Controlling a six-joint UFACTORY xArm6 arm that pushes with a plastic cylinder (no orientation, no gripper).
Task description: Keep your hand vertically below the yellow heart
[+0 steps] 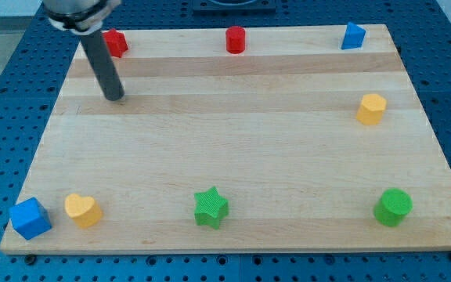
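Well, my tip (114,97) sits far above the yellow heart (82,210) (bottom left); no claw shows, so its state can't be told.

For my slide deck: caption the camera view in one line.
My tip rests near the board's top-left by a red block, far above the yellow heart at bottom-left.

Along the top edge of the wooden surface (233,117) sit a red block (116,42) at the view's left, a red cylinder (235,39) near the middle and a blue block (353,36) at the right. A yellow hexagonal block (371,108) sits by the right edge. Near the bottom edge lie a blue cube (30,218) on the left corner, a green star (211,207) centrally and a green cylinder (393,207) at the right.
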